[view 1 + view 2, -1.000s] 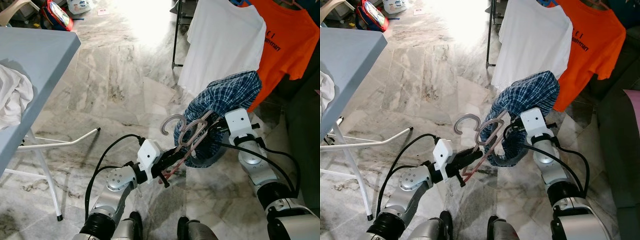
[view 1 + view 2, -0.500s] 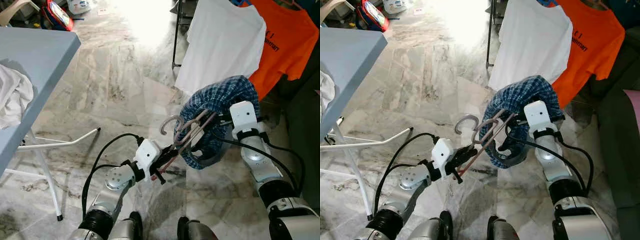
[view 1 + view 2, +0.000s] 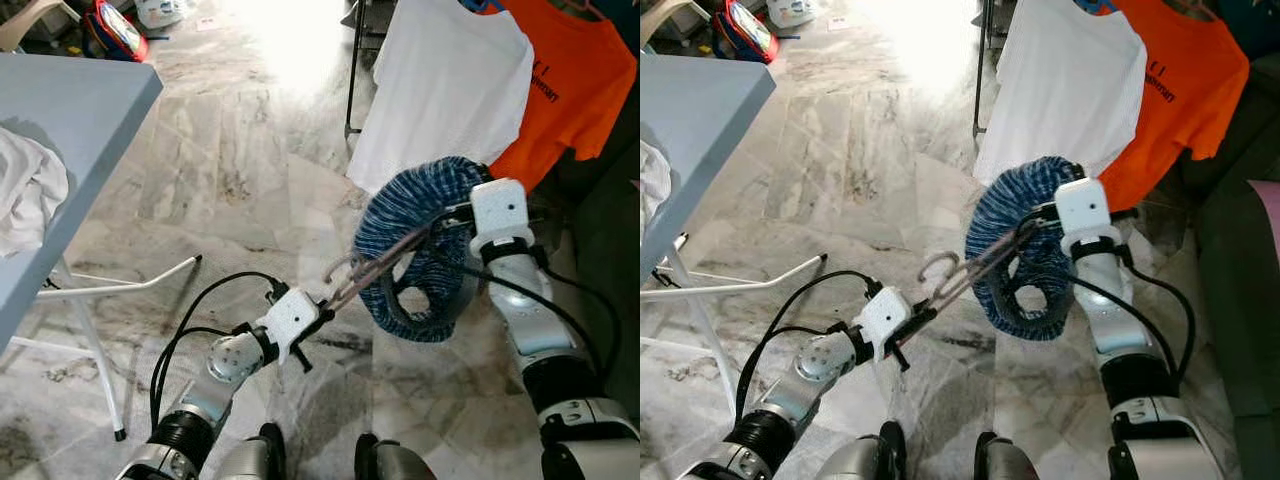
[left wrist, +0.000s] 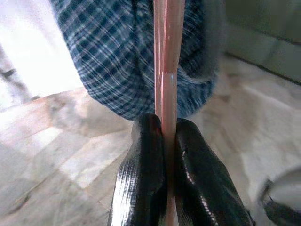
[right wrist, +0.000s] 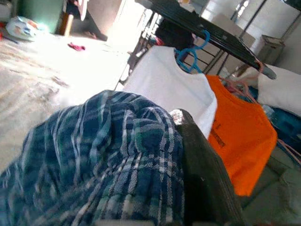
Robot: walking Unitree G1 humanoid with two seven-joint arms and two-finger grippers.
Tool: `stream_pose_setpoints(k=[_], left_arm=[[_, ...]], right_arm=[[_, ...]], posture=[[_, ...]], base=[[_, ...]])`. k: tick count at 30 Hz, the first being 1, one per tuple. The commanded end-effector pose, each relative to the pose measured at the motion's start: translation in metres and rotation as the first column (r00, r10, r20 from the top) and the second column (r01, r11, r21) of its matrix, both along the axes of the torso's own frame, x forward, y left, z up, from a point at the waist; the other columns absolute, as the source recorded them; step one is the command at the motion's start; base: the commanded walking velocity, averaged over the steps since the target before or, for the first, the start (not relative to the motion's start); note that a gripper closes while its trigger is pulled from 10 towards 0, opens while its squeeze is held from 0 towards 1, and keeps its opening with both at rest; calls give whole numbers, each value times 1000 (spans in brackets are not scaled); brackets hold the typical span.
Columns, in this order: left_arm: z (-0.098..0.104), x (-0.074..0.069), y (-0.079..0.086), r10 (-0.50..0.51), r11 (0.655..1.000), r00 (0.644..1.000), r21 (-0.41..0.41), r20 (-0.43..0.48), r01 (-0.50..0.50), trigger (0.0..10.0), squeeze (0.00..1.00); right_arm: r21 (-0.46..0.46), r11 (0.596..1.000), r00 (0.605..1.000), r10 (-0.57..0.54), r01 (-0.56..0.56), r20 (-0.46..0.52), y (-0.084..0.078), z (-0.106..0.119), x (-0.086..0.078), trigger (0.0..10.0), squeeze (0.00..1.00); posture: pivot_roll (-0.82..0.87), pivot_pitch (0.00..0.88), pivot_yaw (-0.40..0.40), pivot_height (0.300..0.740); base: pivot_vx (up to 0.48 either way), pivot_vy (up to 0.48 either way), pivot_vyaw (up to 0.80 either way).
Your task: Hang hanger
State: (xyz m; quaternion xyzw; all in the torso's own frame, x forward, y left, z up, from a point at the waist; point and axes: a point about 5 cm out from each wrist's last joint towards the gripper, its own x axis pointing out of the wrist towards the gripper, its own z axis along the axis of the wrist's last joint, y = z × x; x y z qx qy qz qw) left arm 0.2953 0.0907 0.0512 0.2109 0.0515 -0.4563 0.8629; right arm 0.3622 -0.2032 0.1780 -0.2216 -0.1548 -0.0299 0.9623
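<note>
Left gripper point(image 4: 165, 141) stays clamped on the pink hanger point(image 3: 385, 266), low by the knees. Right gripper point(image 3: 462, 212), fingers buried in cloth, state unreadable, has lifted the plaid shirt point(image 3: 420, 250) higher toward the rack point(image 5: 207, 40). Hanger not hung yet.

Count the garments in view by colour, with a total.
White T-shirt, hung: 1
Orange T-shirt, hung: 1
Blue plaid garment in the right gripper: 1
White cloth on the grey table: 1
Total: 4
</note>
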Motion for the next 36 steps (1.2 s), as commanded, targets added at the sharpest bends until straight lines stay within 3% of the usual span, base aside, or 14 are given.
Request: stream_pose_setpoints(k=[1, 3, 7, 12, 16, 18, 22, 23, 28, 32, 33, 34, 36], left_arm=[[-9, -12, -3, -81, 996, 996, 31, -28, 82, 0, 0], [-9, -17, 0, -130, 990, 991, 44, -14, 131, 0, 0], [-7, -19, 3, -143, 989, 990, 30, -1, 143, 0, 0], [-1, -15, 13, -73, 997, 996, -31, 53, 74, 0, 0], [3, -14, 18, -32, 995, 998, -88, 62, 37, 0, 0], [10, -9, 24, 52, 982, 996, -183, 68, -39, 0, 0], [10, -5, 27, 108, 972, 993, -215, 55, -94, 0, 0], [8, -2, 30, 176, 957, 984, -239, 35, -163, 0, 0], [4, -1, 32, 229, 939, 973, -264, -1, -221, 0, 0], [-8, -2, 40, 360, 897, 931, -251, -58, -363, 0, 0], [-13, -2, 42, 423, 867, 902, -251, -82, -430, 3882, 0], [-16, -2, 45, 479, 837, 872, -246, -100, -489, 5098, 0], [-18, -1, 46, 511, 819, 853, -242, -109, -521, 5098, 0]], right_arm=[[5, 999, 999, -39, 39, 3, -8, 7, 3, 0, 0], [-6, 996, 996, -87, 87, -37, -19, 9, 7, 0, 0], [-11, 993, 990, -115, 115, -83, -27, 5, 9, 0, 0], [29, 981, 959, -183, 194, -216, -46, -22, 3, 0, 0], [47, 969, 941, -225, 244, -252, -54, -31, -1, 0, 0], [101, 942, 912, -277, 320, -303, -66, -44, -9, 0, 0], [126, 927, 898, -298, 353, -324, -70, -51, -13, 0, 0], [156, 910, 886, -316, 384, -339, -74, -59, -19, 0, 0], [169, 895, 881, -344, 412, -325, -80, -62, -25, 0, 0], [181, 893, 888, -348, 411, -302, -81, -67, -34, 0, 0], [186, 900, 895, -329, 394, -301, -76, -71, -38, 0, 0], [194, 906, 902, -309, 376, -301, -71, -75, -41, 0, 0], [200, 909, 906, -297, 364, -300, -67, -77, -42, 0, 0]], posture=[[-25, 253, -8, 740], [-23, 253, -10, 740], [-20, 252, -11, 740], [-12, 253, -16, 740], [-10, 255, -17, 740], [-10, 253, -16, 740], [-11, 252, -15, 740], [-12, 247, -12, 740], [-14, 243, -11, 740], [-16, 232, -14, 740], [-14, 223, -15, 740], [-14, 221, -15, 740], [-14, 221, -15, 740]], base=[[0, 0, 0], [0, 0, 0], [0, 0, 0], [0, 0, 0], [0, 0, 0], [0, 0, 0], [0, 0, 0], [0, 0, 0], [0, 0, 0], [0, 0, 0], [0, 0, 0], [0, 0, 0], [0, 0, 0]])
